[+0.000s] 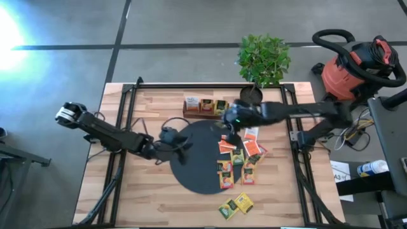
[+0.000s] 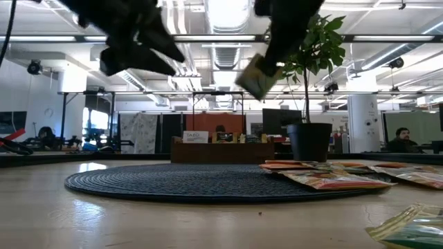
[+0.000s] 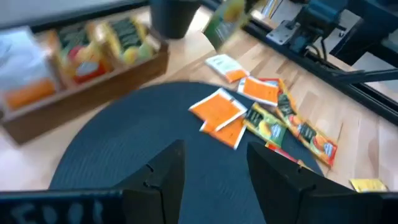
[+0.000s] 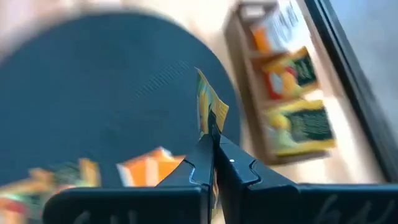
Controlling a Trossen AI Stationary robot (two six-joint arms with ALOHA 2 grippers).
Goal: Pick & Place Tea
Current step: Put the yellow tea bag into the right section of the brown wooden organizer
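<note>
Fingers pinched tight: the right gripper (image 4: 212, 163) clamps a green-and-yellow tea sachet (image 4: 210, 112) by its top edge, holding it in the air above the black mat (image 1: 197, 159), on the side toward the wooden box (image 1: 205, 107). The sachet looks light, thin and floppy, so an edge pinch suits it. More sachets (image 1: 240, 156) lie scattered across the mat's right rim. The left gripper (image 3: 214, 168) hovers over the mat, fingers spread, empty.
</note>
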